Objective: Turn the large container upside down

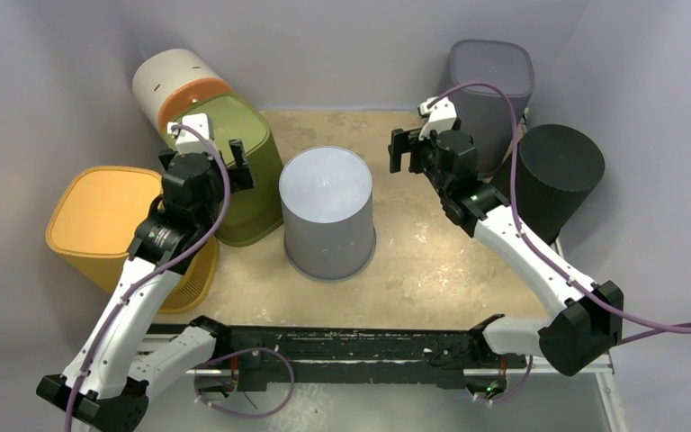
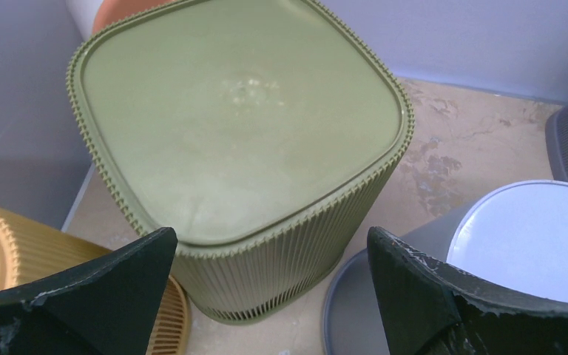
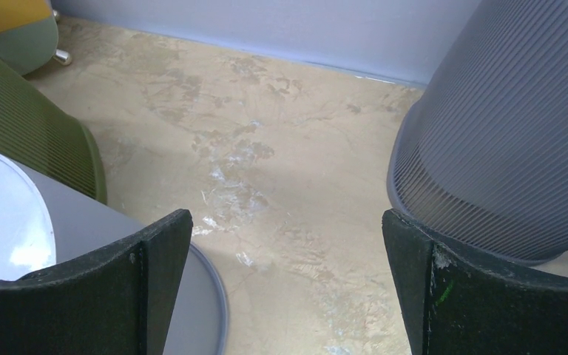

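The left hand [image 2: 270, 244] hovers with its fingers spread wide above the olive container [image 2: 237, 126], its arm reaching up from the near left corner. The right hand [image 3: 287, 222] is equally wide and holds nothing. It hangs over bare bench [image 3: 266, 148] between the large grey container [image 1: 326, 211] and a ribbed grey bin [image 3: 503, 133]. The large container stands mid-bench, closed end up, rim down, apart from both hands. Only the top view shows the black bin [image 1: 553, 175].
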Robot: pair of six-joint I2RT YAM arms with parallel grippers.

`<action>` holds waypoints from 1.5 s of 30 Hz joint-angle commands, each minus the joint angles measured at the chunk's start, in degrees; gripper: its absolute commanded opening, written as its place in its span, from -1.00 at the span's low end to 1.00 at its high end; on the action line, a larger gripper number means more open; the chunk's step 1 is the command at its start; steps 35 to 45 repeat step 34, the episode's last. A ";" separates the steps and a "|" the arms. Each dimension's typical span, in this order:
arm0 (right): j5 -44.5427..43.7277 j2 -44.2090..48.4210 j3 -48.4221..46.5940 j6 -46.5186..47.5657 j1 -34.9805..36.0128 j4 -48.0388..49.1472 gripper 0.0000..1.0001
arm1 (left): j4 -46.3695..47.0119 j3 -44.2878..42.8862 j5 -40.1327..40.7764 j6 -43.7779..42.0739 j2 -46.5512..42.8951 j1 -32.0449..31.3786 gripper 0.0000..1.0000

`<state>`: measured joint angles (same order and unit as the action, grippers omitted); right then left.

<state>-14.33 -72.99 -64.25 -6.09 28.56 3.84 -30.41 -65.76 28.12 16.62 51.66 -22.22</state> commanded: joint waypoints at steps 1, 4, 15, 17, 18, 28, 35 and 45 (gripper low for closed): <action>-1.70 1.59 -0.44 -0.34 0.13 3.34 1.00 | 6.52 -1.48 0.17 -5.13 2.57 -0.16 0.93; -2.66 2.50 0.16 0.29 0.10 3.97 1.00 | 8.17 -0.92 -0.70 -5.50 2.91 -0.18 0.93; -3.86 3.03 1.21 0.99 0.11 4.80 1.00 | 14.01 2.65 -0.59 -8.39 0.46 -0.12 0.93; -4.34 3.27 1.29 1.22 0.18 5.04 1.00 | 13.98 2.80 -0.63 -8.53 0.51 -0.18 0.93; -4.60 3.36 1.37 1.48 0.17 5.11 1.00 | 14.01 2.88 -0.61 -8.54 0.40 -0.18 0.93; -5.31 4.58 2.08 2.59 0.14 5.79 1.00 | 13.72 3.01 -1.35 -7.97 -0.04 -0.15 0.93; -4.76 4.92 2.61 2.84 0.11 5.85 1.00 | 13.28 2.91 -1.38 -7.93 0.13 -0.13 0.93; -4.76 4.92 2.61 2.84 0.11 5.85 1.00 | 13.28 2.91 -1.38 -7.93 0.13 -0.13 0.93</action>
